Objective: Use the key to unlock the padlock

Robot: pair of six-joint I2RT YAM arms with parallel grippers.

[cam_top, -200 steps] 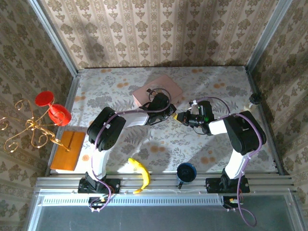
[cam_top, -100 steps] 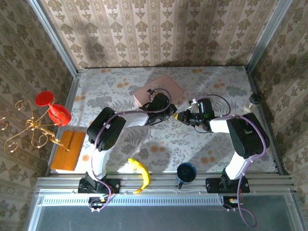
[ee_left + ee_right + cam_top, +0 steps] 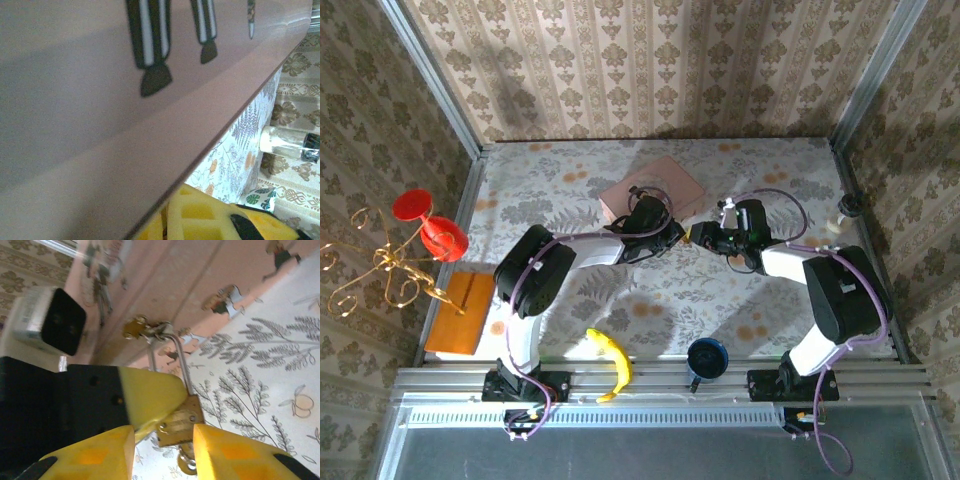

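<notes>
While the top view blurs it, right wrist shows padlock (image 3: 180,426) inside the parted right pincer (image 3: 165,442).

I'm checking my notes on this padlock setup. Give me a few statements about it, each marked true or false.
1. The padlock sits between the yellow fingers of the right hand. True.
2. The blue mug stands on the pink box. False: it stands at the near edge of the table.
3. The banana lies near the table's near edge. True.
4. The left hand is over the orange block. False: it is at the pink box's near side.
</notes>
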